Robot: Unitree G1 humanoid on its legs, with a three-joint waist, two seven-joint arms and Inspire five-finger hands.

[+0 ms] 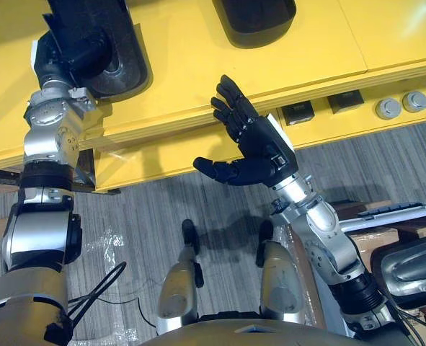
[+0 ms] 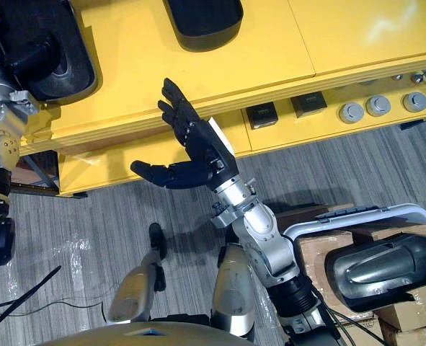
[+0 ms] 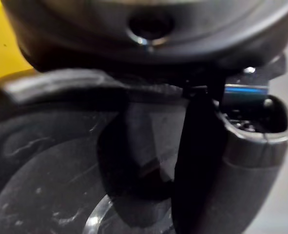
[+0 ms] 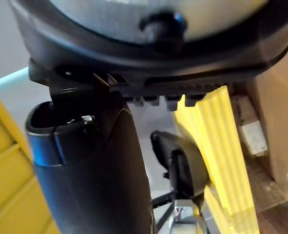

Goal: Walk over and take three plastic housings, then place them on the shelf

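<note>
On the shelf (image 1: 191, 58) lie a left housing (image 1: 126, 66) and, to its right, a second housing (image 1: 259, 18). A third housing (image 2: 382, 270) rests on boxes (image 2: 317, 252) at the right.

Three glossy black moulded plastic housings (image 2: 72, 72) (image 2: 202, 25) (image 2: 385, 267), three round grey knobs (image 2: 351, 112) (image 2: 378, 106) (image 2: 414, 101), and two small black square fittings (image 2: 262, 114) (image 2: 308, 104).

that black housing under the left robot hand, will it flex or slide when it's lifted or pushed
Probably stiff: the housing looks like a moulded shell with a thick rim. Likely light for its bulk, since it appears hollow. Its glossy skin on the smooth yellow shelf suggests it may slide easily if the left robot hand pushes it.
</note>
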